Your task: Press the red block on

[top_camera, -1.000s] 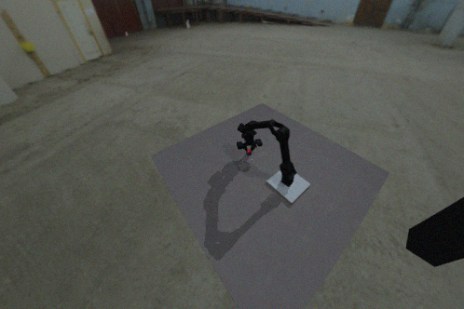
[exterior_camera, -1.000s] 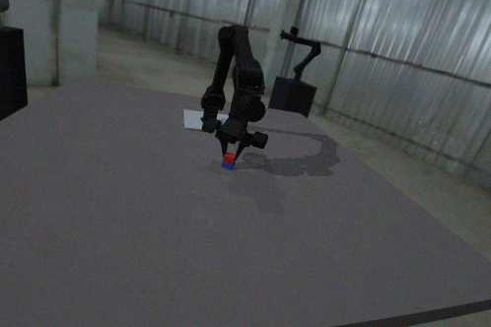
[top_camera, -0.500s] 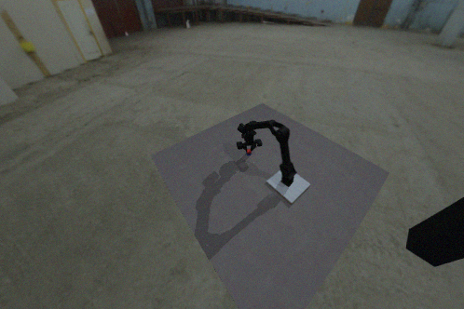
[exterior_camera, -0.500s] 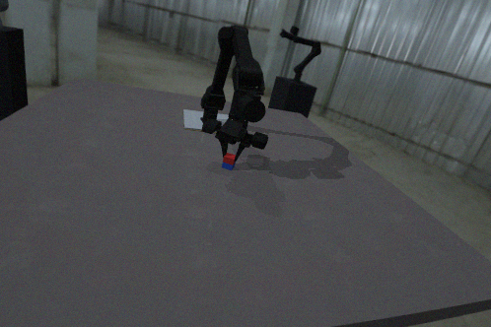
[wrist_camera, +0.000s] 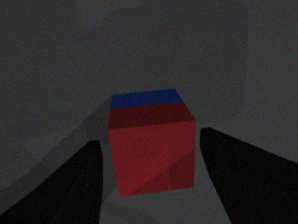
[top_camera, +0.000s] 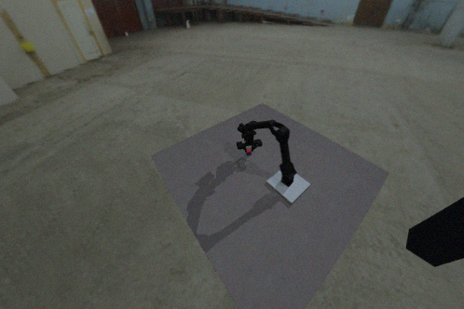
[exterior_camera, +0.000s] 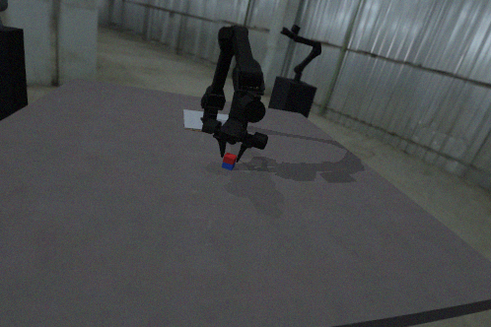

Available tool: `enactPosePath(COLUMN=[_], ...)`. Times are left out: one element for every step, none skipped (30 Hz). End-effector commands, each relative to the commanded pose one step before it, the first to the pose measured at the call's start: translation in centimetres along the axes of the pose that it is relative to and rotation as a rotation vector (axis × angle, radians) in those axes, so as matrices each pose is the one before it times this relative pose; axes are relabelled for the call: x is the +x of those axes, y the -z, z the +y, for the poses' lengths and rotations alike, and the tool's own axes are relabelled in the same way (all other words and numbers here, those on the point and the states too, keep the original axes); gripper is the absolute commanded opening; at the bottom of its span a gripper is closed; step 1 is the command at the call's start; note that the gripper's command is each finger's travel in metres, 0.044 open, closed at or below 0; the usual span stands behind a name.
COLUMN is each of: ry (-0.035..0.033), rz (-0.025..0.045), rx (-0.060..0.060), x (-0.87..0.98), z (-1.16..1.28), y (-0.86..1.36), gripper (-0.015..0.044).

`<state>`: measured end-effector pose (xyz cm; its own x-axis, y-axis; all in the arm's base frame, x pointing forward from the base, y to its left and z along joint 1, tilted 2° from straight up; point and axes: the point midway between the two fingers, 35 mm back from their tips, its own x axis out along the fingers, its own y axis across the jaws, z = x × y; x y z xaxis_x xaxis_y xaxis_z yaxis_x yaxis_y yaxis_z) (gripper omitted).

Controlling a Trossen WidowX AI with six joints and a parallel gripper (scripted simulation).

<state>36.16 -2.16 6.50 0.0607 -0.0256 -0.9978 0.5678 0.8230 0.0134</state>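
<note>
And here's the red block (top_camera: 249,151) (exterior_camera: 230,159) (wrist_camera: 154,159), sitting squarely on the blue block (top_camera: 248,154) (exterior_camera: 228,166) (wrist_camera: 146,98), low over the tabletop (top_camera: 289,240) (exterior_camera: 197,244)! The hand (top_camera: 249,149) (exterior_camera: 230,159) (wrist_camera: 150,143) is released, fingers astride the red block, a gap on each side in the wrist view. The red block's flat top faces up; it looks cube-like, so no long axis can be picked out. Most of the blue block is hidden beneath the red one in the wrist view, and from the top view both are tiny; whether they've clicked together, can't tell!
</note>
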Motion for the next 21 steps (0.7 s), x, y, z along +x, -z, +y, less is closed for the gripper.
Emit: enactPosePath(ry=[0.00004, 0.0006, 0.00078, 0.00082, 0.00086, 0.00089, 0.00075, 0.00046, 0.00016, -0.00008, -0.00005, 0.0, 0.0, 0.0, 0.0, 0.0, 0.0, 0.0, 0.0, 0.0, 0.0], rz=[-0.00024, 0.00038, 0.00052, 0.00058, 0.00064, 0.00069, 0.0006, 0.00038, 0.00013, -0.0001, -0.00006, 0.0, 0.0, 0.0, 0.0, 0.0, 0.0, 0.0, 0.0, 0.0, 0.0], rx=[0.0003, 0.0005, 0.0006, 0.0006, 0.0006, 0.0006, 0.0004, 0.0003, 0.0001, 0.0, 0.0, 0.0, 0.0, 0.0, 0.0, 0.0, 0.0, 0.0, 0.0, 0.0, 0.0], x=[-0.919, -1.152, -1.439, -1.453, -1.462, -1.463, -1.184, -0.709, -0.236, -0.005, -0.002, 0.0, 0.0, 0.0, 0.0, 0.0, 0.0, 0.0, 0.0, 0.0, 0.0], z=[0.098, 0.091, 0.074, 0.032, -0.012, -0.055, -0.077, -0.06, -0.022, 0.105, 0.059, 0.0, 0.0, 0.0, 0.0, 0.0, 0.0, 0.0, 0.0, 0.0, 0.0], y=[-0.148, -0.136, -0.108, -0.041, 0.026, 0.093, 0.125, 0.096, 0.036, -0.133, -0.074, 0.0, 0.0, 0.0, 0.0, 0.0, 0.0, 0.0, 0.0, 0.0, 0.0], gripper=[0.022, 0.022, 0.022, 0.022, 0.022, 0.022, 0.022, 0.022, 0.022, 0.022, 0.022, 0.022, 0.022, 0.022, 0.022, 0.022, 0.022, 0.022, 0.022, 0.022, 0.022])
